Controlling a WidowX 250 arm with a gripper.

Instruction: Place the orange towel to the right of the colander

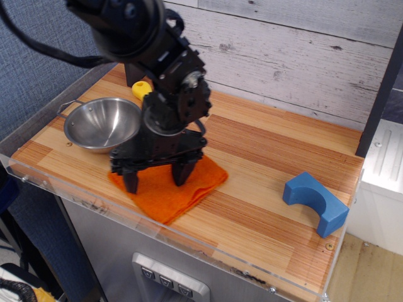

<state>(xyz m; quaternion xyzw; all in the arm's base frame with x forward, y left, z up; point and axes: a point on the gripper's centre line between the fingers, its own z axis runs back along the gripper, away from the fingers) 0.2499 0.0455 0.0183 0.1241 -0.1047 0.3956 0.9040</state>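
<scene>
The orange towel [173, 194] lies flat near the front edge of the wooden table, just right of and in front of the colander [101, 124]. The colander is a shiny steel bowl with wire loop handles at the left of the table. My gripper [155, 179] stands over the towel with both black fingers spread wide and their tips pressed down on the cloth. The left finger [130, 181] is at the towel's left edge, the right finger [179, 173] near its middle. The arm hides the towel's back part.
A knife with a yellow handle [142, 89] lies behind the colander, mostly hidden by the arm. A blue arch-shaped block [315, 201] sits at the right. A clear plastic rim [189, 242] runs along the table's front edge. A black post stands at the back left.
</scene>
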